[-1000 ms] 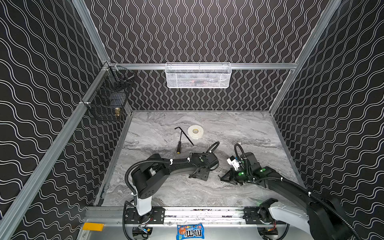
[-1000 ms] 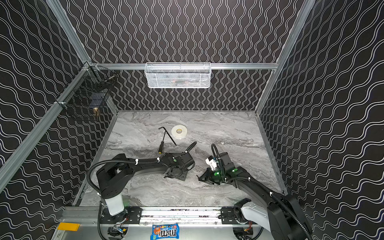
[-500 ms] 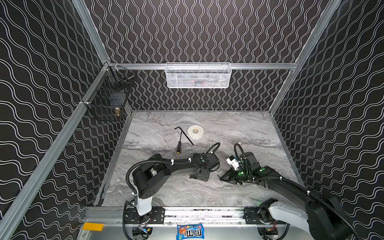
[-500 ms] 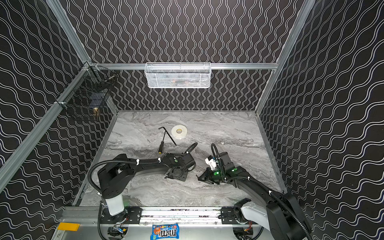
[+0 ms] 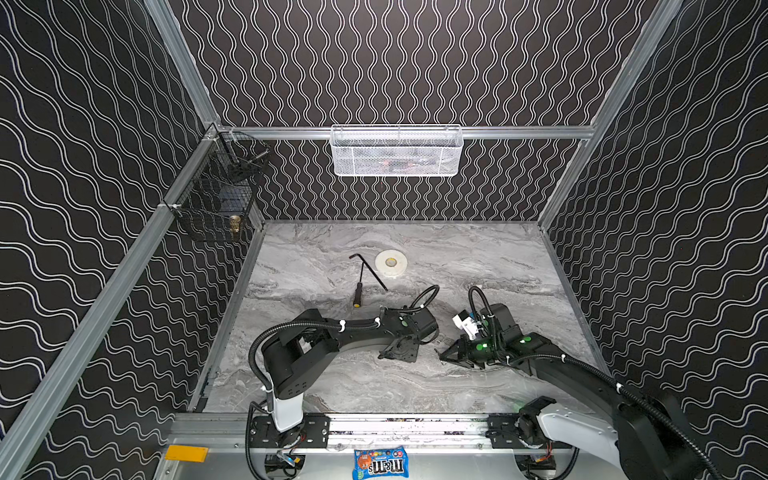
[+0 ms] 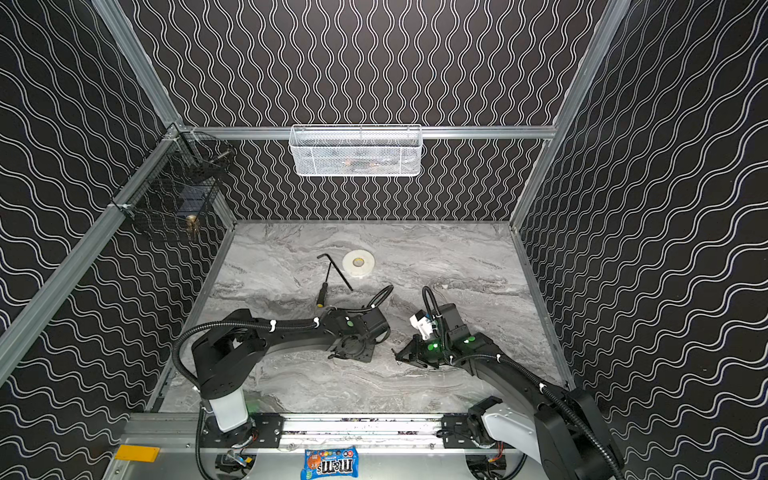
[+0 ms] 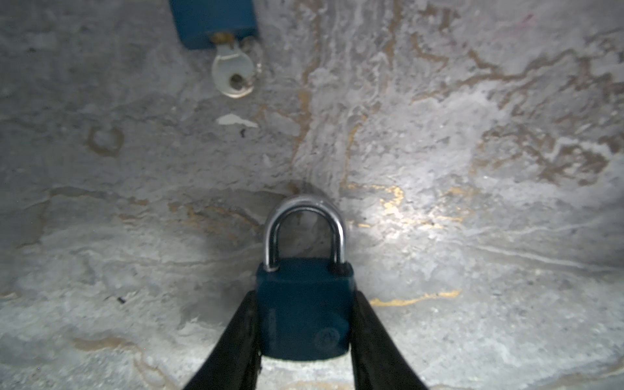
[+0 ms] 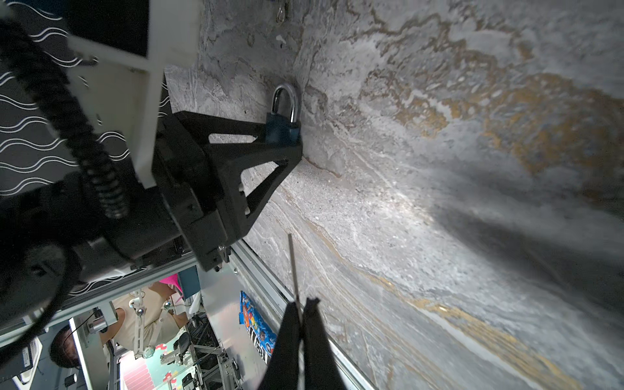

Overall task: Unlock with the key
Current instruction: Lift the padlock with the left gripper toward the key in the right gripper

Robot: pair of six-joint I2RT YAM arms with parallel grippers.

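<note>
Three black wavy-lined walls (image 5: 395, 62) box a grey marbled desk (image 5: 457, 249). Front of the tape roll (image 5: 390, 263), left pincer (image 7: 304, 297) clamps the blue padlock (image 7: 304, 317), shackle (image 7: 304, 216) seated; right pincer (image 8: 303, 304), front-right of that roll, pinches a thin key (image 8: 292, 266).

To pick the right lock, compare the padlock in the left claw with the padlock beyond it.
The dark blue metal padlock is gripped in the left claw, no key showing; the brighter blue padlock lies free with a silver key inserted. The gripped one's shackle is closed; the free one's is unseen. Both are blue.
</note>
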